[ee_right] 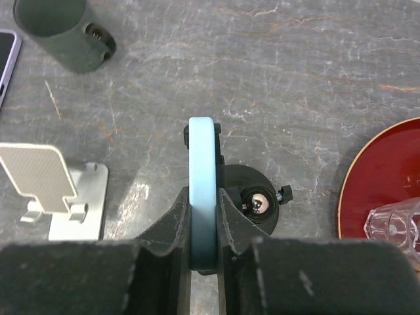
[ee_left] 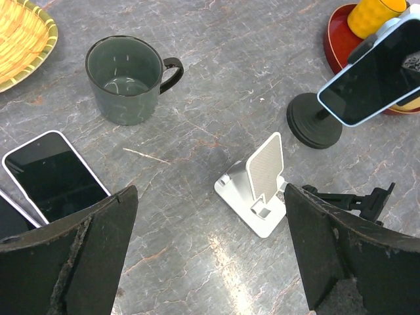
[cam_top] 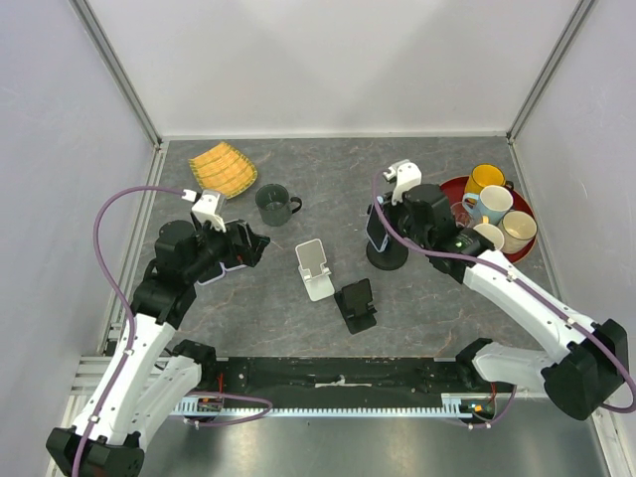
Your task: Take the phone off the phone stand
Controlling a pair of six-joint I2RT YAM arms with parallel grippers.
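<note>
Two arms reach over the grey table [cam_top: 427, 298]. Left of the round black stand [cam_top: 387, 258], the left gripper [cam_top: 253, 246] hangs spread wide with nothing between its fingers. Right of the stand sits a red tray [cam_top: 524, 248] of cups. Left of the stand are a green mug [cam_top: 274, 204], a white stand [cam_top: 316, 268] and a black folding stand [cam_top: 356, 305]. Directly over the black stand, the right gripper [ee_right: 202, 210] is clamped on the two faces of the pale blue phone [ee_right: 201, 151]. The phone is perched on top of the stand with its dark screen facing the white stand, and its long axis slants upward away from the base.
</note>
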